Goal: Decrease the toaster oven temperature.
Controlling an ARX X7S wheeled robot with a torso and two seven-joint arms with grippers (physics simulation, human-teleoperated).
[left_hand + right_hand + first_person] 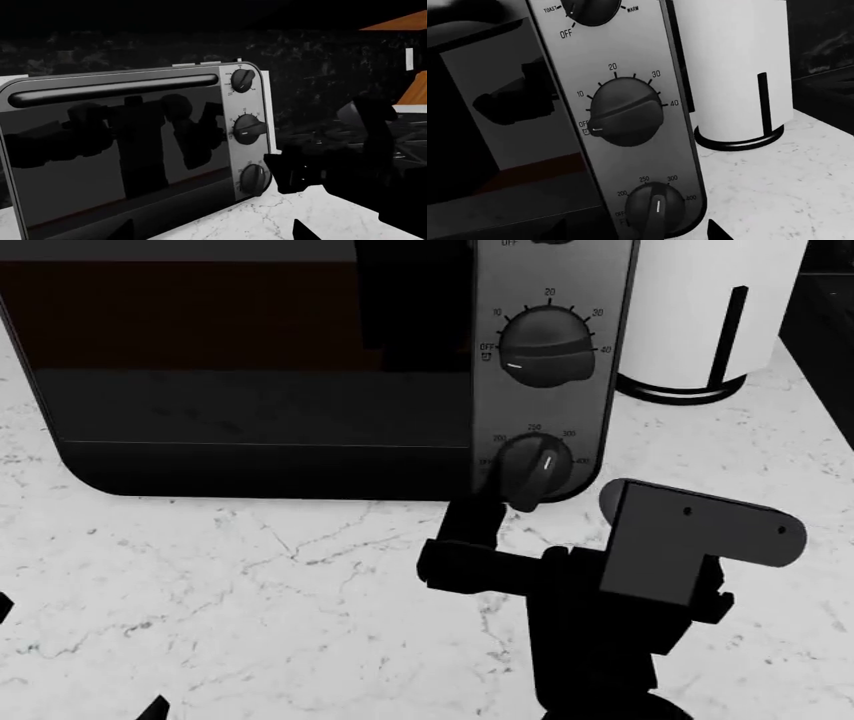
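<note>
The toaster oven (267,360) has a dark glass door and a steel panel of black knobs. The small temperature knob (538,466) is the lowest one. In the right wrist view (655,206) its white pointer stands upright between 250 and 300. My right gripper (531,522) is open just in front of this knob. One finger (474,520) is at the knob's left side, and both tips (635,234) straddle the knob without gripping it. The left wrist view shows the oven (120,145) and the right gripper beside the knob (253,179). My left gripper (213,231) is open and empty.
The bigger timer knob (543,348), marked OFF and 10 to 40, sits above the temperature knob. A white paper towel roll on a black holder (694,310) stands right of the oven. A white marble counter (267,580) lies in front. My left fingertips (78,658) show at the bottom left.
</note>
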